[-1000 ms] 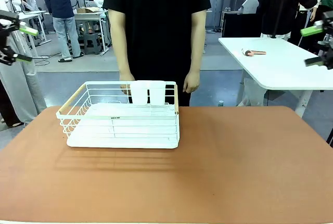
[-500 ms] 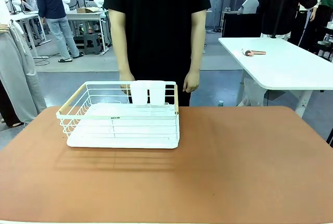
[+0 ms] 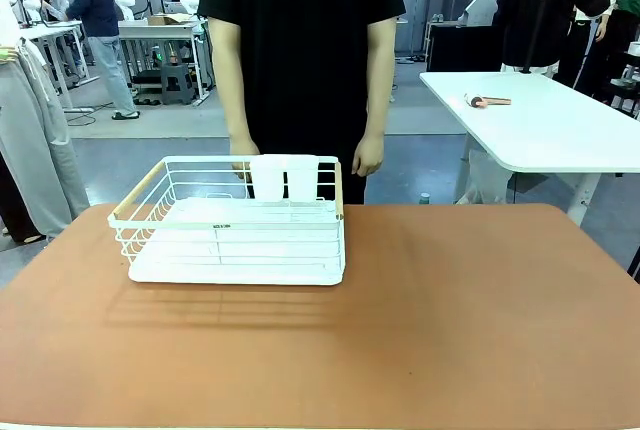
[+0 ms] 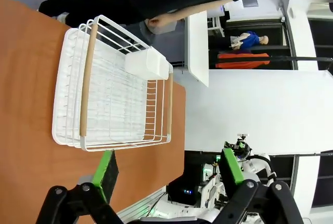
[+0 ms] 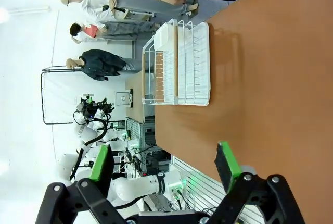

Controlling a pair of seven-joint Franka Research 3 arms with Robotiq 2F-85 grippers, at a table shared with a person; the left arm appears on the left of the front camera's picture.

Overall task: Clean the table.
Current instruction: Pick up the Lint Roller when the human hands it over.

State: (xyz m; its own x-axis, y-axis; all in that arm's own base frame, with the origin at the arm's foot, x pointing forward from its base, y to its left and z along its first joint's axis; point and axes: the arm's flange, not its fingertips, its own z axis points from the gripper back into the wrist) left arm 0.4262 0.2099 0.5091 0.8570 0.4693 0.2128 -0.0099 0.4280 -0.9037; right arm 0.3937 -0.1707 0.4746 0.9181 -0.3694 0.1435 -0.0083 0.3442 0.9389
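Rack (image 3: 238, 250) on table (image 3: 450, 330) — person (image 3: 300, 50) behind, white table (image 3: 540, 130) beyond

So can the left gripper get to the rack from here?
Probably yes: the left gripper is open, the rack lies straight ahead with only table between, and the person stands beyond its far side.

Dish rack (image 3: 235, 225): white wire, 2 wooden side rails, white tray underneath, left of centre.
Caddy (image 3: 284, 177): white, 2 compartments, on the rack's far edge.
Person (image 3: 300, 40): black T-shirt, standing just behind the rack.
White table (image 3: 560, 135): far right, small reddish item (image 3: 488, 101) lying on it.
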